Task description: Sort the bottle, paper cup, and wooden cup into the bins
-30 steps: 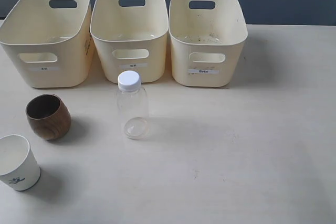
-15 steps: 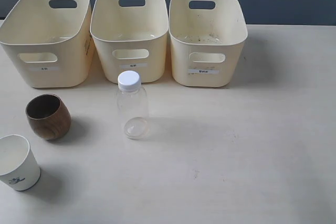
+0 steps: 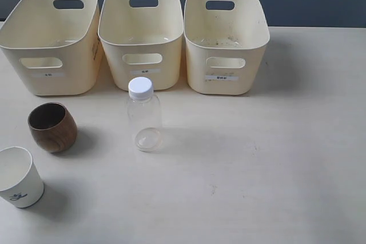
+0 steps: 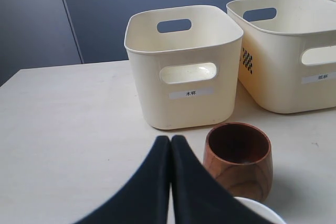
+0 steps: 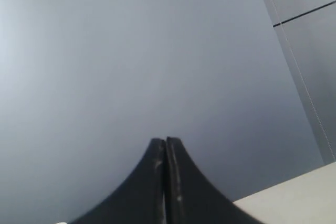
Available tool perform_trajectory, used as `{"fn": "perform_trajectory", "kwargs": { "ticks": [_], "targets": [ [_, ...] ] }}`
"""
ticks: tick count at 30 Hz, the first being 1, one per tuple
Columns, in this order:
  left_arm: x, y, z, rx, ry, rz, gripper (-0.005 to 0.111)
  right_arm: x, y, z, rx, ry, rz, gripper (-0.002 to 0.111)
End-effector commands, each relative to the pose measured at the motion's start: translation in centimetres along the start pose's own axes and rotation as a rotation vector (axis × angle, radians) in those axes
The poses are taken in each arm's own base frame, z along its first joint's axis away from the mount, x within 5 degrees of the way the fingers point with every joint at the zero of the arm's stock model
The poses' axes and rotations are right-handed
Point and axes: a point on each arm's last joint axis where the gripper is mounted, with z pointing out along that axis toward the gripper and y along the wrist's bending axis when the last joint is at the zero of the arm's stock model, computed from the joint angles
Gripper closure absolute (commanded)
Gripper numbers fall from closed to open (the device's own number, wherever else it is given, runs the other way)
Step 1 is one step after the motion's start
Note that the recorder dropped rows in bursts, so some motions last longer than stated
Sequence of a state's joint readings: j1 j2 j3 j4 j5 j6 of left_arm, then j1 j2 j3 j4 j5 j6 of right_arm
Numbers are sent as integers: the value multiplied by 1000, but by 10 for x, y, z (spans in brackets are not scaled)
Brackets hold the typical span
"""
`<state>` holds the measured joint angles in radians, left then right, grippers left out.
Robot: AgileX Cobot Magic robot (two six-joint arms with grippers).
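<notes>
- You've got three bins in a row along the far edge of the table (image 3: 274, 158): left bin (image 3: 50, 41), middle bin (image 3: 140, 38), right bin (image 3: 226, 41). All upright, sides nearly touching; nothing large shows inside them.
- Bottle (image 3: 143, 115): upright, white cap on, just in front of the middle bin, roughly table centre-left. Apart from both cups.
- Wooden cup (image 3: 52, 127): upright, mouth up, at about 9 o'clock from the bottle, in front of the left bin.
- Paper cup (image 3: 19, 176): upright, at about 7 o'clock from the wooden cup, near it but not touching, close to the table's near-left edge.
- Left gripper (image 4: 171, 141): fingers pressed together, nothing between them. In its wrist view the wooden cup (image 4: 239, 158) sits just beside the fingertips, no contact visible, with the left bin (image 4: 184, 66) beyond it and the paper cup's rim (image 4: 260, 211) just showing.
- Right gripper (image 5: 165, 145): fingers together, empty. Its camera sees only grey wall and a corner of table; no task items there.
- Neither arm shows in your exterior view.
</notes>
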<state>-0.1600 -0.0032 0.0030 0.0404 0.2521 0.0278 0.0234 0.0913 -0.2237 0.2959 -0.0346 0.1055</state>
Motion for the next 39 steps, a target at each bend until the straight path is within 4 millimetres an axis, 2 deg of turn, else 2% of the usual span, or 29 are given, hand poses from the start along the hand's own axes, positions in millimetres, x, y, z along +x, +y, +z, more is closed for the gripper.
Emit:
{"fn": "perform_trajectory", "kwargs": {
  "ticks": [1,5,9,12,14,18,22,27,29,30,31,32,33,36,39],
  "targets": [
    [-2,0,0,2,-13,0,107,-11,10,24,-6,130,-13,109],
    [-2,0,0,2,-13,0,107,-8,24,58,-89,285,-120,109],
    [-2,0,0,2,-13,0,107,10,51,88,-276,408,-278,109],
    [-2,0,0,2,-13,0,107,39,80,104,-451,463,-390,109],
    [-2,0,0,2,-13,0,107,54,101,109,-561,435,-418,109],
    [-2,0,0,2,-13,0,107,91,132,123,-666,488,-450,109],
    [-2,0,0,2,-13,0,107,129,151,139,-704,585,-501,109],
    [-2,0,0,2,-13,0,107,175,163,157,-744,646,-562,108],
    [-2,0,0,2,-13,0,107,189,167,160,-771,663,-551,92],
    [-2,0,0,2,-13,0,107,195,172,159,-820,645,-502,70],
    [-2,0,0,2,-13,0,107,197,175,158,-847,634,-454,58],
    [-2,0,0,2,-13,0,107,200,182,154,-915,618,-343,27],
    [-2,0,0,2,-13,0,107,203,186,152,-958,618,-244,17],
    [-2,0,0,2,-13,0,107,221,189,146,-1020,644,-259,27],
    [-2,0,0,2,-13,0,107,230,189,143,-1057,653,-256,28]
  ]
}}
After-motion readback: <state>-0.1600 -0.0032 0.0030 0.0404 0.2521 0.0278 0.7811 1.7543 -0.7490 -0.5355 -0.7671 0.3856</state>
